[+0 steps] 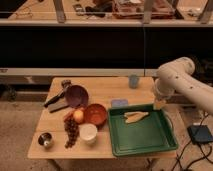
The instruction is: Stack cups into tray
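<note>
Plastic blue-grey cup [133, 81] stands upright near the table's [107, 87] back edge, right of centre. Steel cup [45, 140] sits at the front-left corner, well apart from it. Neither is in the green tray [147, 137], which fills the front-right corner and already holds a pale yellowish item [136, 117], can't tell what. Gripper [159, 103] hangs at the tray's back-right corner, jaws apart, nothing in them. Risks, as I judge them: the blue-grey cup is close to the back edge, so a sideways approach could tip it or push it off. Reaching the steel cup means crossing the orange bowl [96, 114], white round container [88, 133] and grapes [71, 131], and the arm may sweep them. Steel looks slick and may slip in the grip. A stack set on the yellowish item would likely sit tilted.
</note>
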Robot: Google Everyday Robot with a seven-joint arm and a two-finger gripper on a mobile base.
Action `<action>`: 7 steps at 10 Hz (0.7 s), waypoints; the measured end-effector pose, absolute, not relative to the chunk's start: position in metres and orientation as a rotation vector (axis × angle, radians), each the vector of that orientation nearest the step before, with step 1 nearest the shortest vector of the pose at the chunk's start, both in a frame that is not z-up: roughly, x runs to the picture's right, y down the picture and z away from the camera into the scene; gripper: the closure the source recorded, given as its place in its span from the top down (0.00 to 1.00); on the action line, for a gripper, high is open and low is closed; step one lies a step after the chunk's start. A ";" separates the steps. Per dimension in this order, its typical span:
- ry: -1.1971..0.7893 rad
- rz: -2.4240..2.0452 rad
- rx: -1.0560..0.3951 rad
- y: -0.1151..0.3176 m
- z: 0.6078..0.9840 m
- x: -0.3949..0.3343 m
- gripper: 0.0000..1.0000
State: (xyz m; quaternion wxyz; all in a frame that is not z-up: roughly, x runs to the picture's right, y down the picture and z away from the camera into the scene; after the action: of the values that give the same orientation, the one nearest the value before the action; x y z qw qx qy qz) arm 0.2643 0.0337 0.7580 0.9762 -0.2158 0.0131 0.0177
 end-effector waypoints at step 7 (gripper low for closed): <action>-0.003 0.047 -0.274 -0.074 0.850 0.245 0.65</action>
State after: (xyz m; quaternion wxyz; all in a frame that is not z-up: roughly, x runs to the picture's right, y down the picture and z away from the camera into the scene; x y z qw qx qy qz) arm 0.2452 -0.0742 0.8502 0.9904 -0.1364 -0.0016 0.0235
